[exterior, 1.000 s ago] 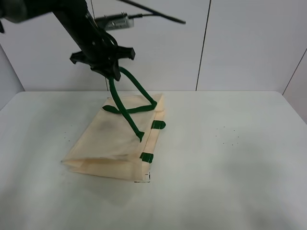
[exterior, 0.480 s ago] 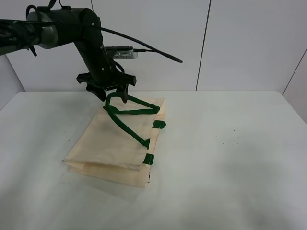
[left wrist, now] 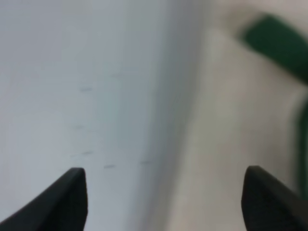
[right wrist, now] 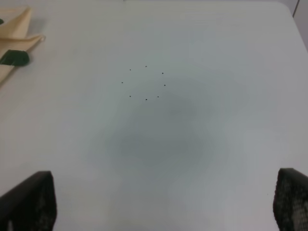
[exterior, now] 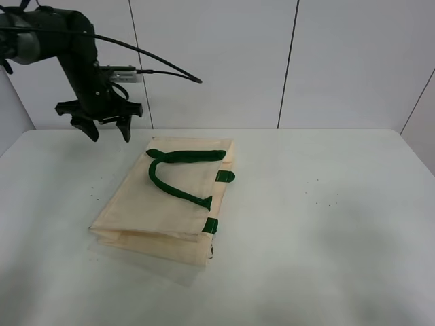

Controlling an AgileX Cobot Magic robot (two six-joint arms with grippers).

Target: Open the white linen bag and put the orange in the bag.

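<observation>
Even, bright, diffuse light fills the scene, and the overhead view is sharp, with only a faint soft shadow on the table (exterior: 326, 224) under the near edge of the bag (exterior: 163, 204). The left wrist view is heavily blurred, the bag's cloth (left wrist: 231, 134) and green strap (left wrist: 276, 41) smeared out of focus. The right wrist view is clearer, with a dim grey shadow patch in the middle of the table (right wrist: 159, 139) and soft, dark fingertips (right wrist: 26, 199) at its lower corners.

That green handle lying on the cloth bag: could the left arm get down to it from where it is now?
Probably yes. The left gripper hangs open just beyond the white linen bag's far left corner, and the green handle lies flat on top with nothing over it.
</observation>
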